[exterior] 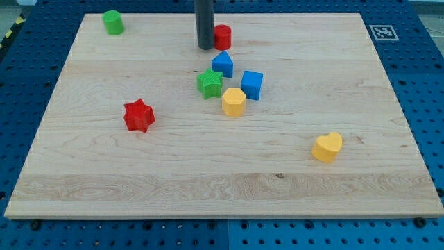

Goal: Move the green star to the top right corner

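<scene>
The green star [209, 84] lies near the centre of the worktop [104, 180], slightly toward the view's top, inside a tight cluster of 4 blocks. The blue pentagon-like block [222, 64] sits just above and to its right, the yellow hexagonal block [234, 101] just below and to its right, apparently touching or nearly so, and the blue cube [252, 85] lies just beyond those 2 on the right. The star looks small, rigid and light, so it should slide readily on the smooth wood; its points may cause it to rotate under an off-centre push. The tool is a plain rod with no jaws, so nothing is spread, pressed together or pinched. Recommended contact is the star's lower-left side, pushing toward the top right corner, though the neighbouring blocks obstruct that line. My tip [205, 47] rests above the star, apart from it, just left of the red cylinder [223, 36]. Well apart lie the green cylinder [113, 22], red star [138, 115] and yellow heart-like block [327, 147]
</scene>
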You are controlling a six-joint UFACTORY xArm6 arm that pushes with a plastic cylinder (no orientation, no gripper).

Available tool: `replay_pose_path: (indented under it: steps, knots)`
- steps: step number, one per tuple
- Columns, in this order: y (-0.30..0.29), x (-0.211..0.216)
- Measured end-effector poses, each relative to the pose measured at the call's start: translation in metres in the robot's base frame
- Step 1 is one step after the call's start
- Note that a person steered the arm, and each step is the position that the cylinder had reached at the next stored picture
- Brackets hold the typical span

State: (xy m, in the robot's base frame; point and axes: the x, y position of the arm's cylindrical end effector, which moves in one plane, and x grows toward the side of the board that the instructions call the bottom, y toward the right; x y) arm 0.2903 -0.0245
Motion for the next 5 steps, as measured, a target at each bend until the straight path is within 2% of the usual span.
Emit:
replay_pose_path:
  steps: [4,5]
  knots:
    - [0.105,0.019]
    - [0.103,0.017]
